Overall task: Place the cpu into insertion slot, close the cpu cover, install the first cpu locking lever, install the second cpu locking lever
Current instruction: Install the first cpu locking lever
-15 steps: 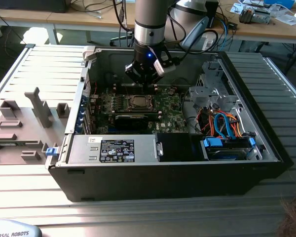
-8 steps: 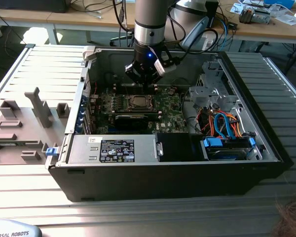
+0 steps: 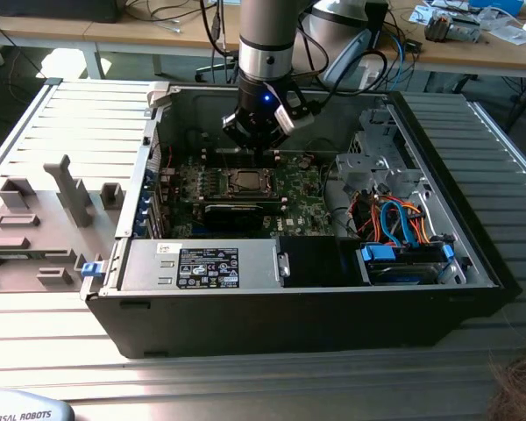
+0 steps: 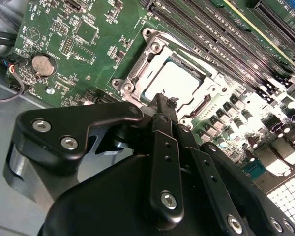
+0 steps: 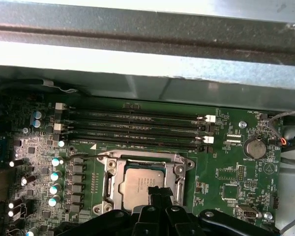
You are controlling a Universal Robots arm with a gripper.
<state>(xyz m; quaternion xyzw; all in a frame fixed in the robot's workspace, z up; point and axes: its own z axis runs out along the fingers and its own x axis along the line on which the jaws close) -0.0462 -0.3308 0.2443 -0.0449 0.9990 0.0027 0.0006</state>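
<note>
The cpu (image 5: 139,183) sits flat in the motherboard (image 3: 294,189) socket at the centre of the exterior view, inside the open computer case (image 3: 289,307), with the cpu cover (image 5: 182,172) down around it (a silvery frame). The gripper (image 4: 166,105) hangs over the socket's edge, fingertips pressed together and pinching nothing, just above the cover.

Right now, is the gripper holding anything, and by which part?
No, it is holding nothing. The gripper sits at the edge of the cpu cover, over the seated cpu.
</note>
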